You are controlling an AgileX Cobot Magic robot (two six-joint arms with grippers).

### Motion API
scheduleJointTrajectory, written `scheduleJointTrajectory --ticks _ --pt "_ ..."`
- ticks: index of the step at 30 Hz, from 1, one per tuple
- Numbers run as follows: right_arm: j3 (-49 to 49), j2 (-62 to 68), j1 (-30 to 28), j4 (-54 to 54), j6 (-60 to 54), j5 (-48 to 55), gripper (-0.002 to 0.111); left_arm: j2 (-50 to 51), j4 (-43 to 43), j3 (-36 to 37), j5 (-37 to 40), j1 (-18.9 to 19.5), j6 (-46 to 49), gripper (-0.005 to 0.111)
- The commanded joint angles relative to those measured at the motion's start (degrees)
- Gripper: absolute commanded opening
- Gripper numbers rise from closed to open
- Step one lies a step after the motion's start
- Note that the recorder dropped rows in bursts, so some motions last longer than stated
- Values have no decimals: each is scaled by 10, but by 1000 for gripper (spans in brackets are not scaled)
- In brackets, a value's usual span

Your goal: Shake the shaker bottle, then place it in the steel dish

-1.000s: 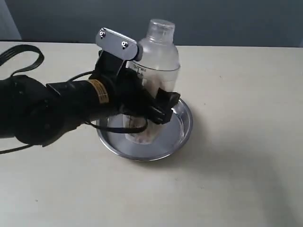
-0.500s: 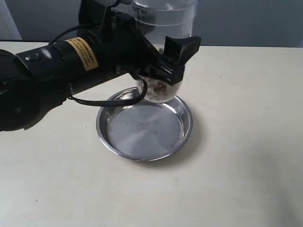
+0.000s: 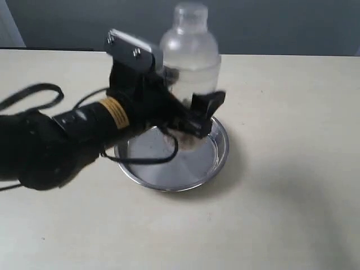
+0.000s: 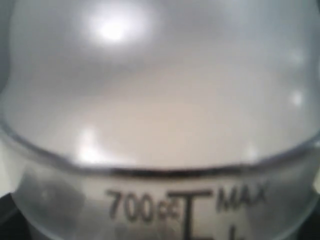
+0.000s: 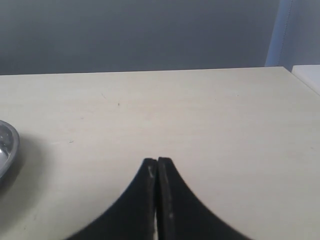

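The shaker bottle, frosted clear plastic with a domed top and small cap, stands upright over the steel dish. Brown pellets show at its base, low over the dish floor; the blur hides whether it touches. My left gripper is shut on the bottle's body, one black finger showing on its right side. In the left wrist view the shaker bottle fills the picture, with its printed scale along the near edge. My right gripper is shut and empty over bare table, with the steel dish rim off to one side.
The pale table stretches to the right and front of the dish. My left arm's black body and cable lie across the left side. A dark wall backs the table.
The left gripper lifted the bottle high out of the dish half a second ago and has now brought it back down over the dish. The frame is motion-blurred.
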Motion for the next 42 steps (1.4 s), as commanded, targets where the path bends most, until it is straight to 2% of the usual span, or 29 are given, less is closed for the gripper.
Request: scheduleJointTrajectory --ticks 1,2,3,4,6,8,10,13,16,21,24,28,30,32,34,35,38,40,42 --pt "1 -2 -2 -1 0 -6 -1 -101 15 -103 35 -1 90 0" --pt "1 -2 -2 -1 0 -6 -1 -91 -32 -100 104 2 111 0" --pt "1 -2 -2 -1 0 -6 -1 -73 -74 -86 139 9 122 0" --pt "1 -2 -2 -1 0 -6 -1 -42 -103 -58 143 13 121 0" --pt "1 -2 -2 -1 0 -6 -1 11 -126 -11 66 13 73 0" --pt "1 -2 -2 -1 0 -6 -1 24 -62 3 -27 5 20 0" --pt "1 -2 -2 -1 0 -6 -1 0 3 -14 -79 1 10 0" --pt "1 -2 -2 -1 0 -6 -1 -44 9 -62 -68 0 38 0" --pt "1 -2 -2 -1 0 -6 -1 -73 -9 -92 -22 0 82 0" --pt "1 -2 -2 -1 0 -6 -1 -21 -51 -57 99 0 65 0" --pt "1 -2 -2 -1 0 -6 -1 -13 -12 -32 77 -1 54 0" --pt "1 -2 -2 -1 0 -6 -1 -112 15 -80 -12 -1 81 0" --pt "1 -2 -2 -1 0 -6 -1 -156 6 -118 23 -1 122 0" --pt "1 -2 -2 -1 0 -6 -1 -166 -38 -127 97 -1 151 0" --pt "1 -2 -2 -1 0 -6 -1 -141 -100 -101 180 5 164 0" --pt "1 -2 -2 -1 0 -6 -1 -110 -122 -69 190 6 164 0" --pt "1 -2 -2 -1 0 -6 -1 -46 -147 -4 118 1 123 0" --pt "1 -2 -2 -1 0 -6 -1 -33 -110 23 36 -8 58 0" --pt "1 -2 -2 -1 0 -6 -1 -37 -49 29 -48 -10 34 0"
